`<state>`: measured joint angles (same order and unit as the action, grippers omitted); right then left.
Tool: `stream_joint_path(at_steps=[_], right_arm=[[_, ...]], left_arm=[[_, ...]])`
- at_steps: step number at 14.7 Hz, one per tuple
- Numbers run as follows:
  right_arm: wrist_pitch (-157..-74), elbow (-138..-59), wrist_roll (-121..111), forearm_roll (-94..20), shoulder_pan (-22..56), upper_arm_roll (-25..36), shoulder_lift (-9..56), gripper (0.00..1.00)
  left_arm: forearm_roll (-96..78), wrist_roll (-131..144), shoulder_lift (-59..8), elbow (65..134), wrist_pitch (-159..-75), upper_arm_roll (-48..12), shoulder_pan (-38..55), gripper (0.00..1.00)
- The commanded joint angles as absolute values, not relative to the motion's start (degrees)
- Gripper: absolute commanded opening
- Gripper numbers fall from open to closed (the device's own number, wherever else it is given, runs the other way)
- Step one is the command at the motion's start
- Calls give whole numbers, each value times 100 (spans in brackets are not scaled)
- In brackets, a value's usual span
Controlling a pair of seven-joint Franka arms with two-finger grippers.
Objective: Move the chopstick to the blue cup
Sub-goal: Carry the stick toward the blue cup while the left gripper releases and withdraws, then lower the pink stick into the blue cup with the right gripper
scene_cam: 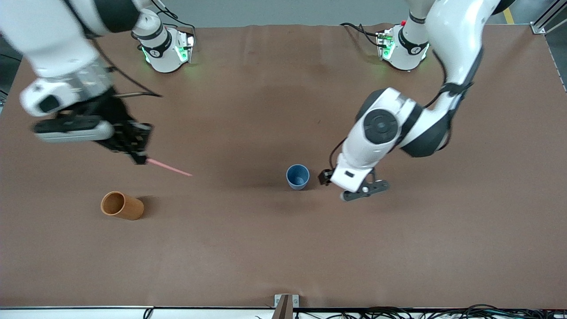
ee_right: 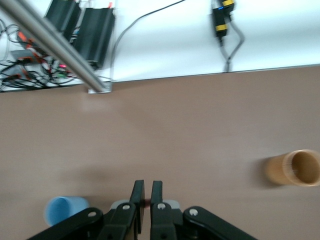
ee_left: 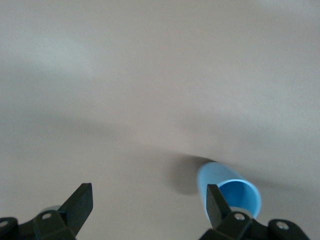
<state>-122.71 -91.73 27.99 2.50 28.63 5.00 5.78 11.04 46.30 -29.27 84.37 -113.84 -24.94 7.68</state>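
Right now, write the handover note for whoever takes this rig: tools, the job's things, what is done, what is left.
Right tool: shut on the chopstick, up in the air toward the right arm's end of the table; the pink stick pokes out toward the table's middle.
Left tool: open, empty, up in the air beside the blue cup, on the side toward the left arm's end.
Blue cup: upright near the table's middle, nothing in it.
Orange-brown cup: upright, nearer the front camera than the right tool.
Done: chopstick picked up.
Left: carry it over the blue cup, drop it in.
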Motion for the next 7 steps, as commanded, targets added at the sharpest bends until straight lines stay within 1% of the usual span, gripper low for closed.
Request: stream_joint_path(at_steps=[1,3,6,7], right_arm=[[-12173,-7966,4134,920,3636,580,1597,1],[-12182,-7657,4936,1273,4102,580,2020,1],[-12182,-7235,5351,1283,4578,580,2538,1],[-12190,-7120,5535,1283,4701,589,2697,1]], left_arm=[[434,3179,-2261,8596,-11005,-1788,703,100],[10,1913,-1839,8596,-10628,-1111,756,100],[-18,461,-1373,8526,-10311,-555,686,100],[-9,240,-1284,8395,-10144,-441,668,100]])
